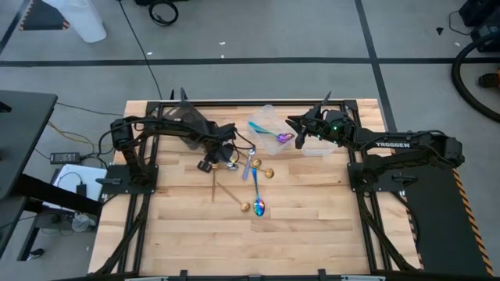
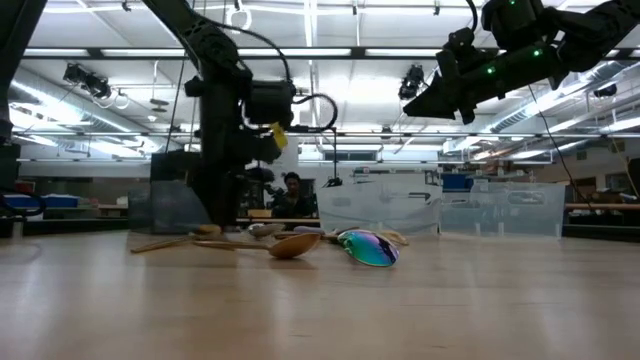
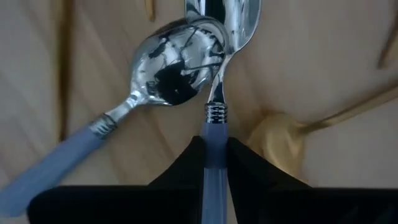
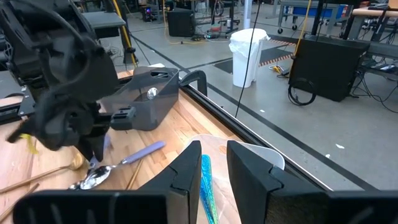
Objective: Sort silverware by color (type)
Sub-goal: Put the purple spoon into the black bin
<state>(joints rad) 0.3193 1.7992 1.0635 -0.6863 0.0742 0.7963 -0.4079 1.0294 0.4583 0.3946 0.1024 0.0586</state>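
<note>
My left gripper (image 1: pixel 224 154) points down at the table's middle, shut on a silver spoon with a pale blue handle (image 3: pixel 215 93). A second silver spoon of the same kind (image 3: pixel 174 65) lies beside it, the two bowls overlapping. Gold spoons (image 1: pixel 266 173) and an iridescent spoon (image 1: pixel 258 207) lie on the wood nearer the front. My right gripper (image 4: pixel 214 158) hangs level above the clear tub (image 1: pixel 264 119), open with nothing between its fingers. An iridescent spoon with a teal handle (image 4: pixel 206 183) lies in that tub below the fingers. My left gripper pinches the pale blue handle (image 3: pixel 215 146) of the silver spoon between its two fingers, just behind the ribbed metal collar. The fingers come from above, pointing down. The bowl (image 3: pixel 233 25) overlaps the other spoon's bowl; whether the spoon is off the table I cannot tell.
A dark tub (image 1: pixel 187 117) stands at the far left of the table, behind my left arm. A second clear tub (image 1: pixel 316 148) sits under my right arm. In the low view an iridescent bowl (image 2: pixel 368 248) and a gold spoon (image 2: pixel 290 245) lie mid-table. A person shows in the room behind.
</note>
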